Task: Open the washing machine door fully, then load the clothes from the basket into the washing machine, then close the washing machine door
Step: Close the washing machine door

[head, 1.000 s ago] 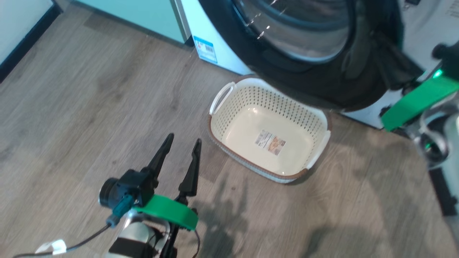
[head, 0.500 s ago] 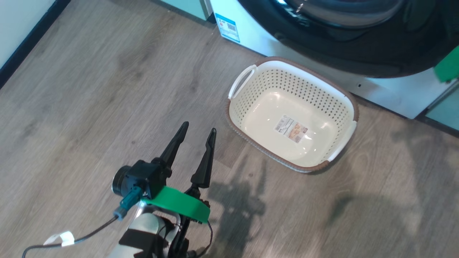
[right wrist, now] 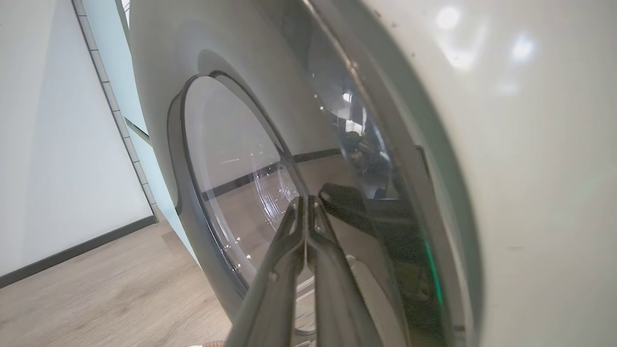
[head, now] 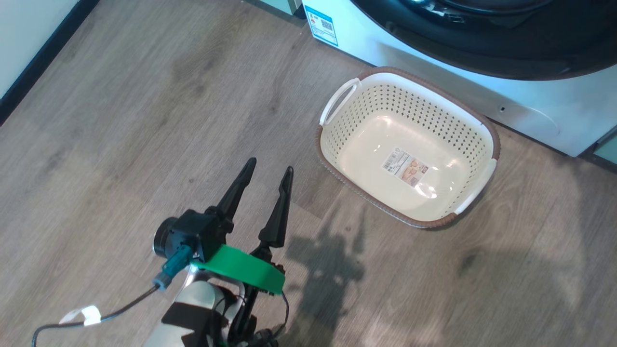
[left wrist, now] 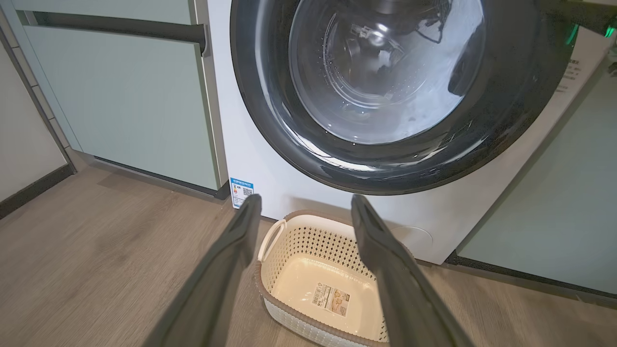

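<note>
- The basket (head: 414, 108) sits on the wooden floor (head: 120, 120), right up against the foot of the washing machine (head: 554, 111), just under the lower curve of the door.
- The basket's cream bottom is bare to the eye, with a paper label (head: 406, 167) stuck in the middle.
- The left hand (head: 270, 166) hangs above the floor with its two dark fingers spread wide and nothing between them.
- From that hand the basket lies ahead and off to the right, apart from it. The fingertips touch neither its rim nor its handles.
- Looking along the left hand's fingers, the basket shows in the gap between them, with the washing machine door (left wrist: 506, 120) rising above it.
- The door's glossy black rim lies close against the white front. It looks closed or very nearly so, but I can't tell whether it has latched.
- The right hand (right wrist: 307, 202) is up at the door with its fingers pressed tight together, gripping nothing I can see.
- Its tips are right by the door's black rim and glass, though I can't say whether they touch.
- A small blue sticker (head: 323, 25) marks the machine's lower left corner, next to a pale green cabinet (left wrist: 120, 96).
</note>
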Available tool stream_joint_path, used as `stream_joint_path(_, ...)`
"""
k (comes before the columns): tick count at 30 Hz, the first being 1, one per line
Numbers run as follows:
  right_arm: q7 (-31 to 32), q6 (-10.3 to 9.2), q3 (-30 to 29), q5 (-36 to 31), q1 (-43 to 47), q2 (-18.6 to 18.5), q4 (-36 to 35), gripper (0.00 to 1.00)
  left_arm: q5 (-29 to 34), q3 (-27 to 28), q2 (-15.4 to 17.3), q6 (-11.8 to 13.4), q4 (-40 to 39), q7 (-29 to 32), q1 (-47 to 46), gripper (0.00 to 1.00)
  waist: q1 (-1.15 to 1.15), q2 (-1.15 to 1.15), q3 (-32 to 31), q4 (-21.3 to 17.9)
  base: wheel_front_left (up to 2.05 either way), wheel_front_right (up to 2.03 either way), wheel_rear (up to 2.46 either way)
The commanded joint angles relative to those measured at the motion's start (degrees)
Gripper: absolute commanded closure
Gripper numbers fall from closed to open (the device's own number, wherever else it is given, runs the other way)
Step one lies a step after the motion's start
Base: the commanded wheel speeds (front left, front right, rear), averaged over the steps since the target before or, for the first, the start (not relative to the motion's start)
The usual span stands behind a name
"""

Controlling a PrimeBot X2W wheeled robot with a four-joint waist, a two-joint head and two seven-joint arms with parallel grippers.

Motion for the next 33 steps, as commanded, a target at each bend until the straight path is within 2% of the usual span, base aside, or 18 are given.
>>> stream_joint_path(1,-0.9,-0.2,0.6,-0.5,-3.4,-0.1,-0.5,1.0,-0.3,1.9,0.4,0.5,-2.0,-0.4,-2.2,0.0,0.0,0.0,0.1,0.2,0.0,0.0,0.0)
stream_joint_path(9,-2.5,-0.2,2.6,-0.1,-5.1,0.5,2.2,1.0,-0.3,2.0,0.4,0.8,-2.3,-0.4,-2.3,0.0,0.0,0.0,0.0,0.3,0.0,0.0,0.0)
stream_joint_path(16,-3.7,-0.2,5.9,1.1,-2.8,1.3,1.2,1.0,0.3,2.5,0.4,0.9,-2.1,-0.4,-2.0,0.0,0.0,0.0,-1.0,-0.8,0.0,0.0,0.0)
stream_joint_path(25,-5.0,-0.2,11.1,3.7,7.2,2.5,-7.3,1.0,2.3,4.4,0.4,0.1,-1.7,-0.4,-1.8,0.0,0.0,0.0,-3.6,-5.3,0.0,0.0,0.0)
stream_joint_path(33,-5.5,-0.2,9.2,3.3,18.9,4.1,-16.5,1.0,3.6,6.2,0.4,-1.0,-1.0,-0.4,-1.2,0.0,0.0,0.0,-6.6,-10.2,0.0,0.0,0.0)
